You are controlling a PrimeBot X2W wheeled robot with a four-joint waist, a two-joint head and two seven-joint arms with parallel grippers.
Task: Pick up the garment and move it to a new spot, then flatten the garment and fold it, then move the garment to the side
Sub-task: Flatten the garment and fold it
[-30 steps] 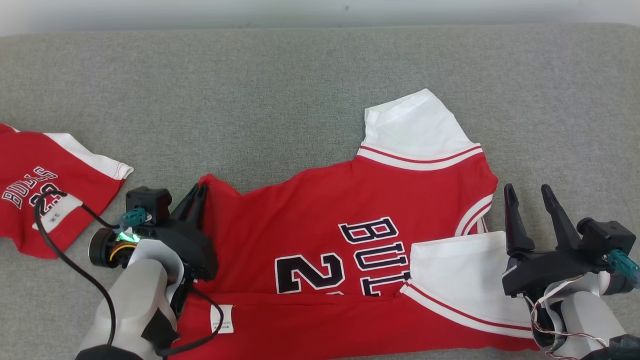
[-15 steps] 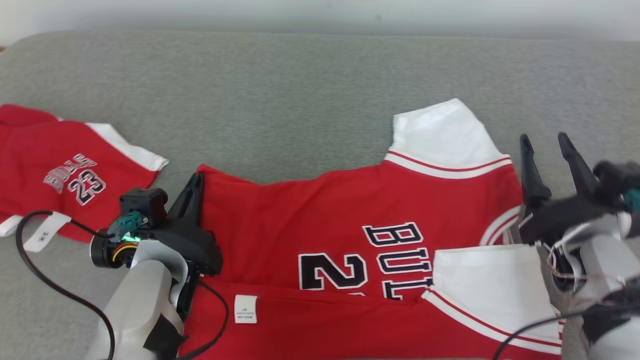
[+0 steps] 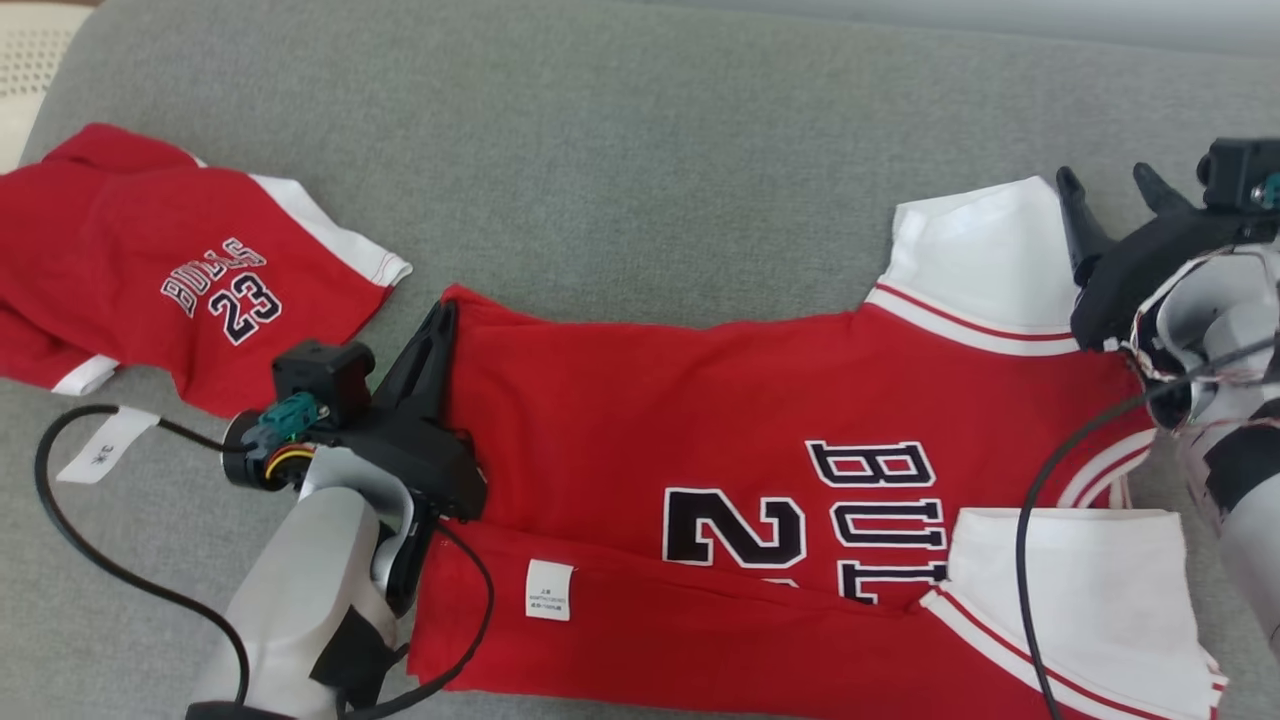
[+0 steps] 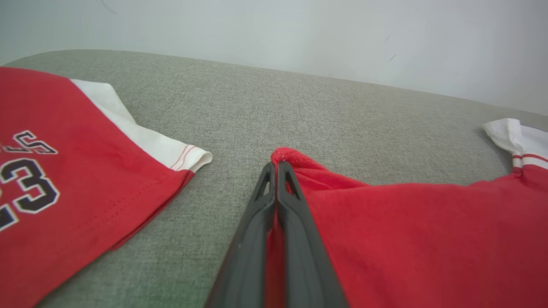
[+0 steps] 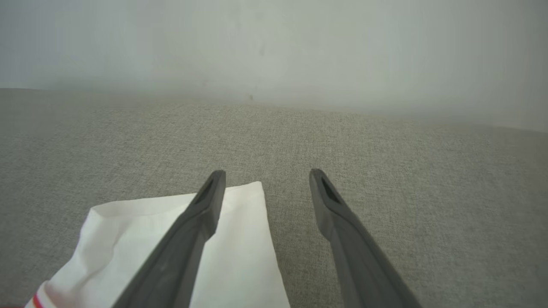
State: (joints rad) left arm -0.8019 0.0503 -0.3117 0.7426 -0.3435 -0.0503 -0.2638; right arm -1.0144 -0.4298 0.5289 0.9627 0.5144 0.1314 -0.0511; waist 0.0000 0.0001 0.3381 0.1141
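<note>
A red jersey lies spread on the grey surface, long axis left to right: left claw clenched on its far hem corner, right claw released, straddling the edge of its far white sleeve.

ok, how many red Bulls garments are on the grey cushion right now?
2. The jersey lies centre-right, its left corner pinched in the left gripper. The matching shorts lie at far left, apart from it. The jersey is folded over itself, so more could be hidden underneath.
</note>
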